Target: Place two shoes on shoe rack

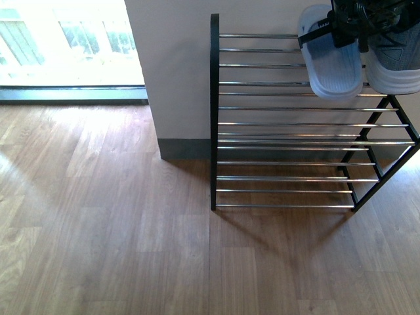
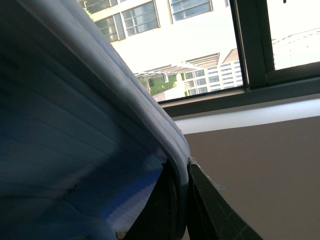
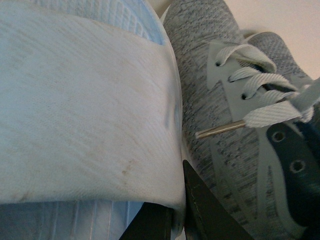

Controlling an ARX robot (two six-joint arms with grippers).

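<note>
A pale blue slide (image 1: 331, 65) lies on the top bars of the shoe rack (image 1: 282, 125), heel toward me. My right gripper (image 1: 351, 29) is shut on its strap. A grey knit sneaker (image 1: 394, 62) sits right beside it on the same tier. In the right wrist view the gripper (image 3: 177, 200) pinches the edge of the slide's white strap (image 3: 85, 115), with the sneaker (image 3: 225, 130) and its laces close alongside. In the left wrist view my left gripper (image 2: 186, 170) is shut on the rim of a pale blue slide (image 2: 65, 140). The left arm is out of the front view.
The rack stands against a white wall corner (image 1: 170, 79) with a grey skirting board. A bright window (image 1: 65, 46) lies to the left. Wooden floor (image 1: 98, 230) spreads in front. The rack's lower tiers hold nothing.
</note>
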